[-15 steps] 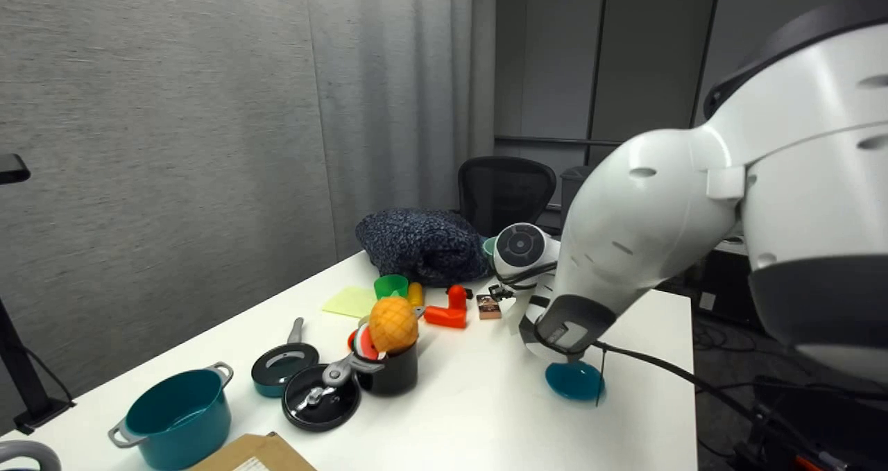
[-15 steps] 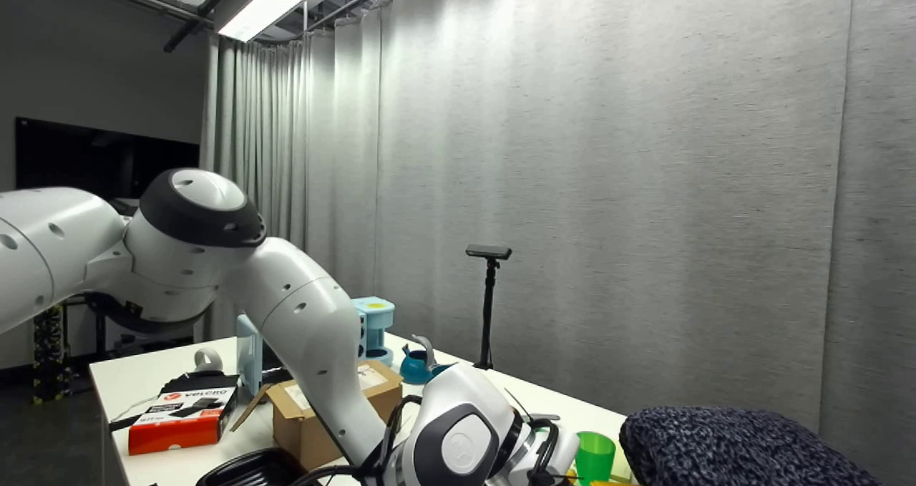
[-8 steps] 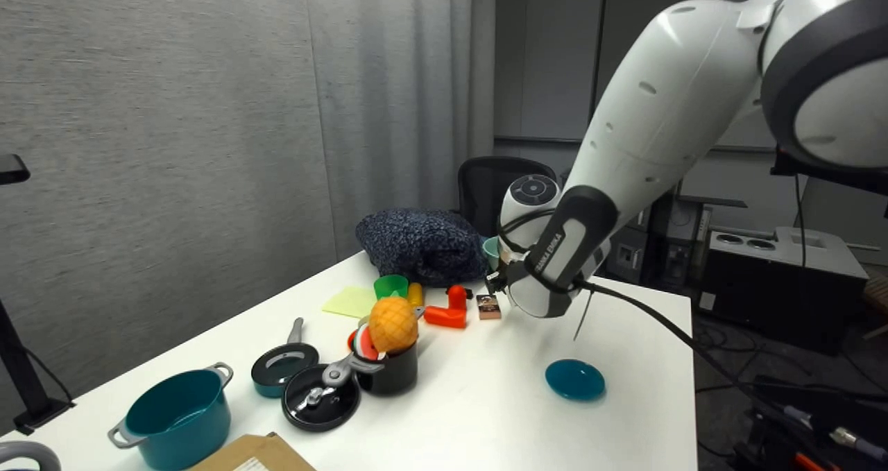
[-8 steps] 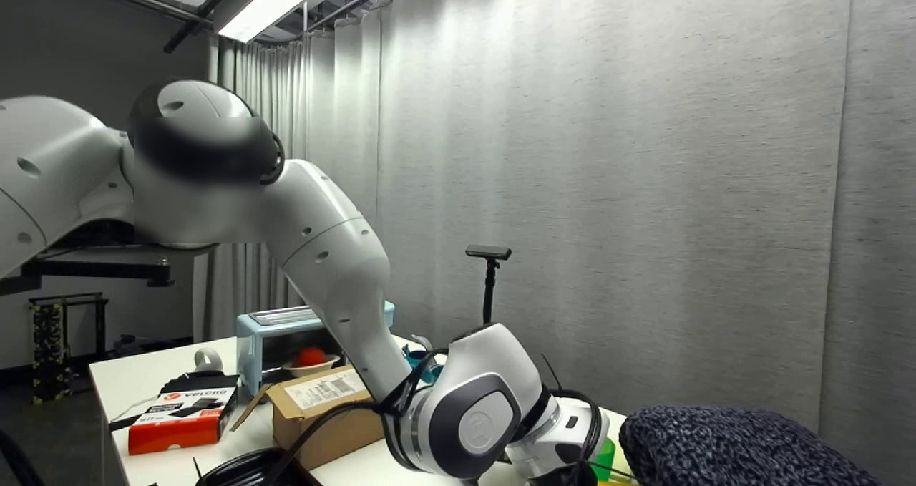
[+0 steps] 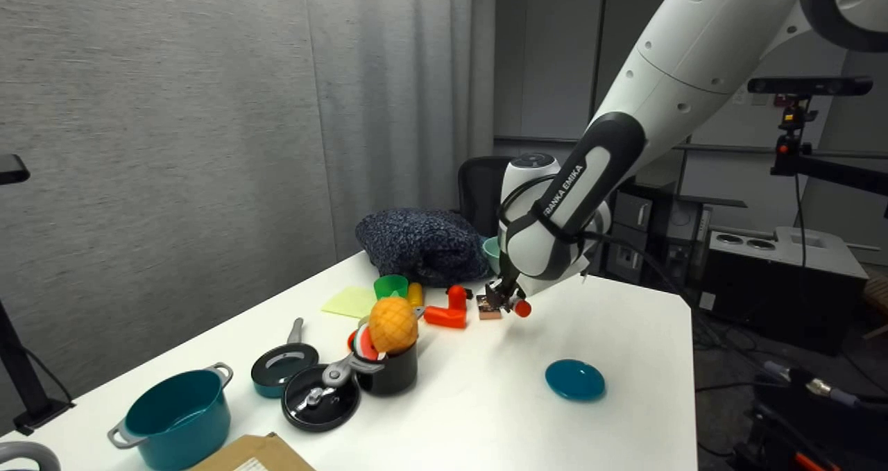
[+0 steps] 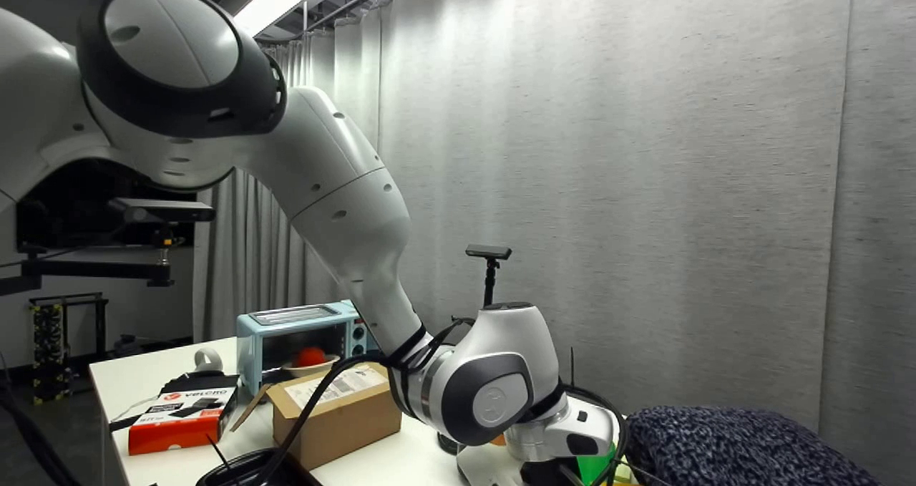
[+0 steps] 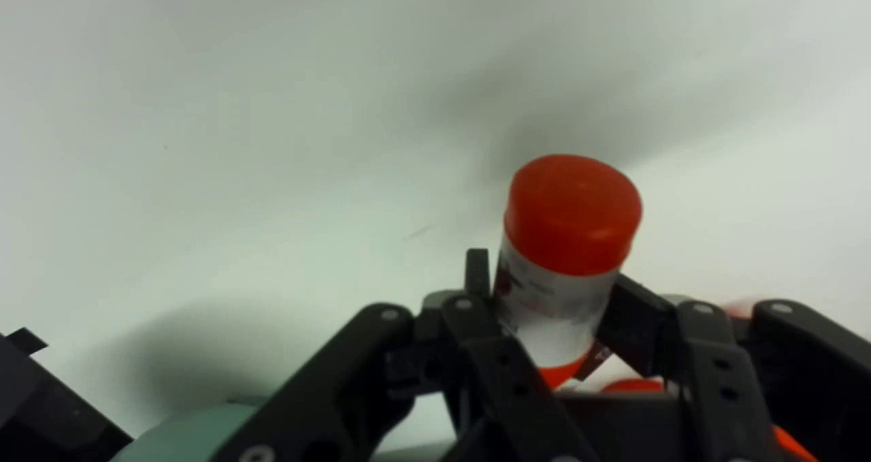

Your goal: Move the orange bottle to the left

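The orange bottle (image 7: 571, 224) has a red-orange cap and a pale printed label in the wrist view. My gripper (image 7: 554, 285) is shut on it, one finger on each side. The dark left fingertip (image 7: 478, 268) shows beside the label. In an exterior view the bottle (image 5: 522, 309) shows as a small red-orange end at my gripper (image 5: 510, 300), tilted toward that camera and seemingly just above the white table (image 5: 485, 415). In the exterior view with the cardboard box the bottle is out of sight below the picture's bottom edge.
A blue plate (image 5: 574, 380) lies nearer the camera. A small box (image 5: 488, 309) and an orange-red toy (image 5: 447, 311) are beside the gripper. A black pot (image 5: 392, 374) holds toy food. A green cup (image 5: 392, 286) and dark cushion (image 5: 423, 245) stand behind. A cardboard box (image 6: 351, 429) sits under the arm.
The arm has lifted and swung back from over the blue plate, uncovering it. The wrist has turned upright, and the bottle's red end now shows at the gripper.
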